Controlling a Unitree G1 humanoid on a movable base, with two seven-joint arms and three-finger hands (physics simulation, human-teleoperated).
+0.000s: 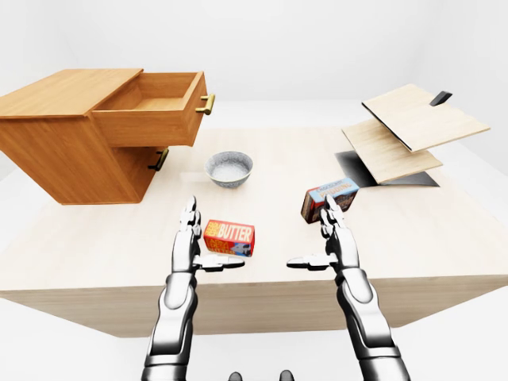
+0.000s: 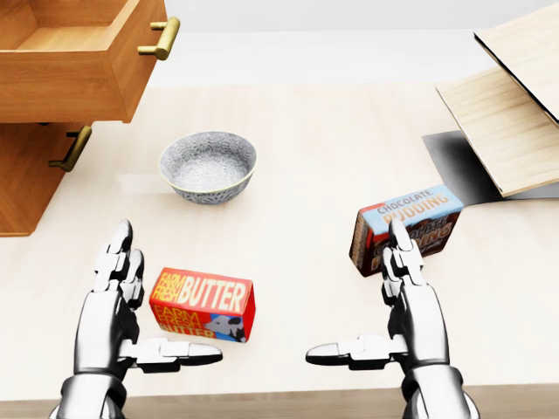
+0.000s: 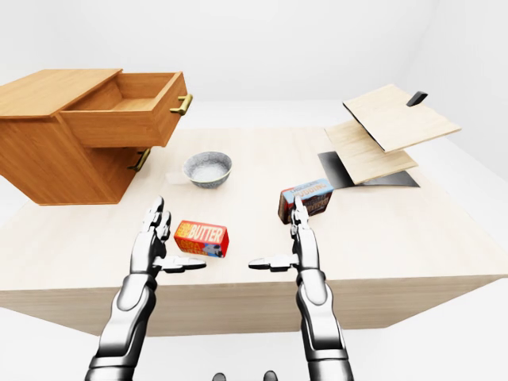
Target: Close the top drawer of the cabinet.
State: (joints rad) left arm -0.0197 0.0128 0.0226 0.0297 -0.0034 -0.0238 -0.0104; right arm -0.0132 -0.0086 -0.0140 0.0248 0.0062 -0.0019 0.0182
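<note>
Both hands are hovering low over the table's near edge in the left-eye view: the left hand (image 1: 190,242) and right hand (image 1: 335,238) are spreading their fingers wide, thumbs pointing inward, gripping nothing. Between them a butter box (image 1: 229,236) is lying flat on the table (image 1: 444,246). At upper left the cabinet (image 1: 59,151) is standing with its top drawer (image 1: 155,107) pulled well out, its brass handle (image 1: 206,104) facing right.

Moving to the head view, a grey bowl (image 2: 208,166) is sitting below the drawer front, and a chocolate pudding box (image 2: 409,225) is standing just beyond the right fingertips.

The drawer is looking rigid and wooden, likely sliding easily; pushing flat against its front panel beside the handle should be serving better than grasping.
</note>
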